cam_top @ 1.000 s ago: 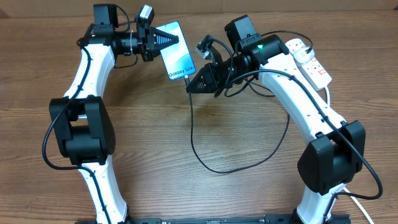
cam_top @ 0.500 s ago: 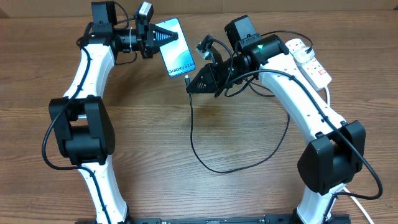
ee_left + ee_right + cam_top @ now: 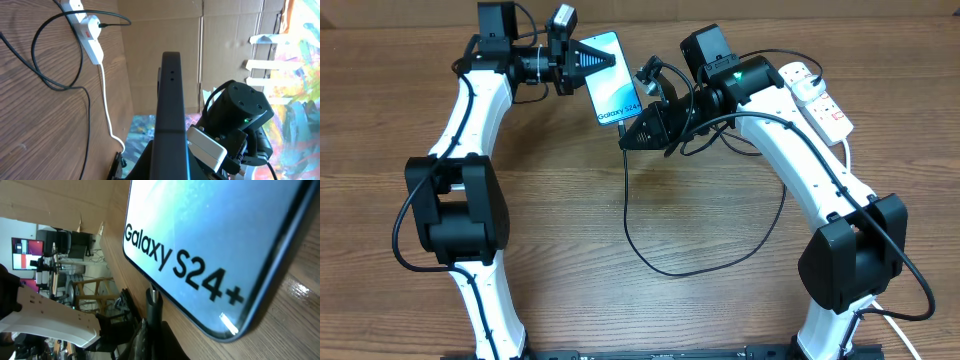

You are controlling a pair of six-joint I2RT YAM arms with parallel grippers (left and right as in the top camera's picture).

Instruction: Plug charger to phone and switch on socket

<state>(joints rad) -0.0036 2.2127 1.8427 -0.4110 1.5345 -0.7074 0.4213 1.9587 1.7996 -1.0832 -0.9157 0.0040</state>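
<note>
The phone (image 3: 618, 95) is held above the far middle of the bench (image 3: 570, 220). Its long axis runs from far-left to near-right, the screen faces up, and the "Galaxy S24+" lettering is at the nearer end. That nearer short edge points toward my right gripper (image 3: 628, 138), and its corner hangs above the wood, as my right wrist view shows.

My left gripper (image 3: 600, 62) comes in from the left and is closed over the far end of the phone, its fingers pointing right across the screen. In my left wrist view the phone is edge-on, a thin black bar running straight up the middle of the frame from between my fingers.

My right gripper is just beside the phone's near end, fingers closed narrowly on the tip of the charger (image 3: 626, 200). In the right wrist view the small black connector (image 3: 153, 302) stands up out of my fingers and meets the phone's lower edge just under the lettering. I cannot tell whether it is seated in the port or only touching.

From my right gripper the black cable drops toward me, loops right across the bench and climbs back to the socket (image 3: 817, 95). The socket lies at the far right, well apart from the phone, its long axis running far-left to near-right, with its thick white cord (image 3: 106, 95) trailing off.
</note>
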